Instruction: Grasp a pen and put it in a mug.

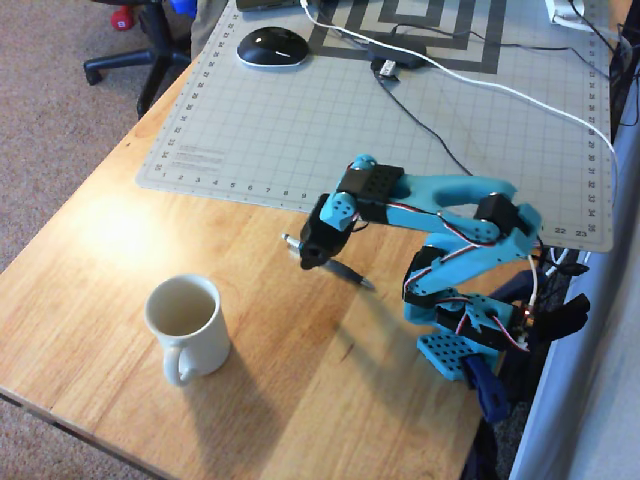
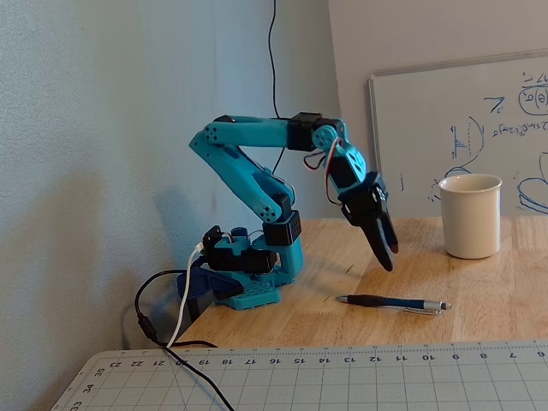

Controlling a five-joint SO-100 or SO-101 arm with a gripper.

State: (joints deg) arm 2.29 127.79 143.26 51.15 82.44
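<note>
The pen [image 1: 345, 272] lies flat on the wooden table, dark with a silvery tip; it also shows in the fixed view [image 2: 390, 302]. My gripper [image 1: 310, 262] hangs tips-down just above the pen's left part in the overhead view, hiding a short stretch of it. In the fixed view the gripper [image 2: 388, 261] hovers a little above the table, fingers together and holding nothing. The cream-white mug [image 1: 185, 322] stands upright and empty to the lower left, handle toward the front edge; in the fixed view it [image 2: 470, 216] is to the right of the gripper.
A grey cutting mat [image 1: 250, 120] covers the far part of the table, with a black mouse [image 1: 271, 47] and cables [image 1: 480, 80] on it. The arm's base [image 1: 470, 340] is clamped at the table's right edge. A whiteboard [image 2: 514, 128] leans behind the mug.
</note>
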